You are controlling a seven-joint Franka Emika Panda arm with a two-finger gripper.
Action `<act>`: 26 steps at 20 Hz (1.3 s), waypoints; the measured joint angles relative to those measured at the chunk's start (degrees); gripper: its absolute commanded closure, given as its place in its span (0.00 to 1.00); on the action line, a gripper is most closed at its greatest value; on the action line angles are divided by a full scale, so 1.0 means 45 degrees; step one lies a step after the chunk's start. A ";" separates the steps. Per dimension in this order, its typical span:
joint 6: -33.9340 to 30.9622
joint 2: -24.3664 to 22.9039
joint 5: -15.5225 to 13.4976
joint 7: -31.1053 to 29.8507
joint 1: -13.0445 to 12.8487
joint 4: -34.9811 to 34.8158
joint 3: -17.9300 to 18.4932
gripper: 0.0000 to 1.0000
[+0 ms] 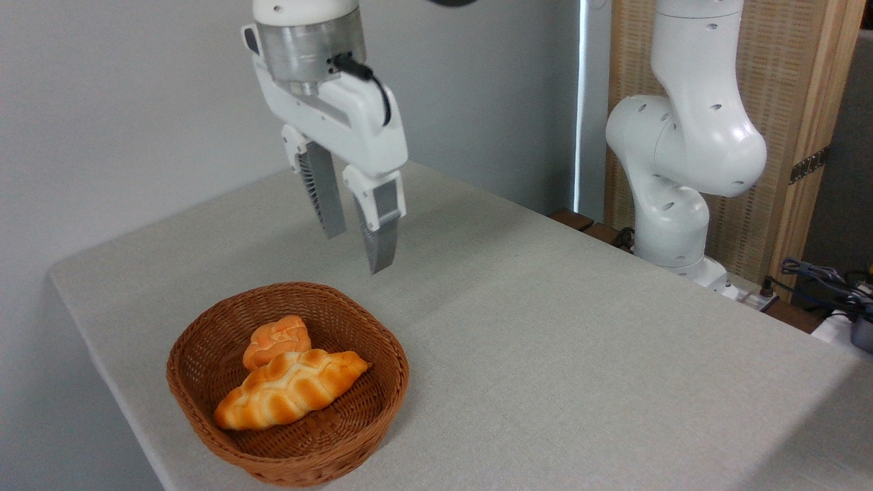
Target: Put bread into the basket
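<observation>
while my gripper [358, 252] hangs empty above the table [545, 327], the bread [290, 390] lies inside the basket [204, 409].

the basket sits near the front left corner of the table, and it holds two things: the long braided loaf, lying slantwise across the middle with one pointed end low at the left and the other up toward the right wall, and a small round bun [276, 339] tucked just behind it, touching the loaf's upper side. my fingers [378, 232] are spread apart with nothing between them, pointing downward and tilted a little. they hover above and behind the basket's far rim, touching neither wicker nor bread. the loaf lies below my fingertips and to their left, nearer the camera, well clear of them. my arm's white base [675, 204] stands at the table's far right edge.
</observation>
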 measured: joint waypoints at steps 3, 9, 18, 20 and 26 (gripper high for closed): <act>-0.0094 -0.0222 0.0050 -0.0028 0.0000 0.0000 -0.0008 0.00; -0.0093 -0.0252 0.0447 -0.0028 0.0000 0.0148 0.0006 0.00; -0.0093 -0.0250 0.0493 0.0186 0.0935 0.0395 -0.0455 0.00; -0.0093 -0.0246 0.0493 0.0103 0.0957 0.0396 -0.0610 0.00; -0.0093 -0.0239 0.0493 0.0016 0.0963 0.0396 -0.0685 0.00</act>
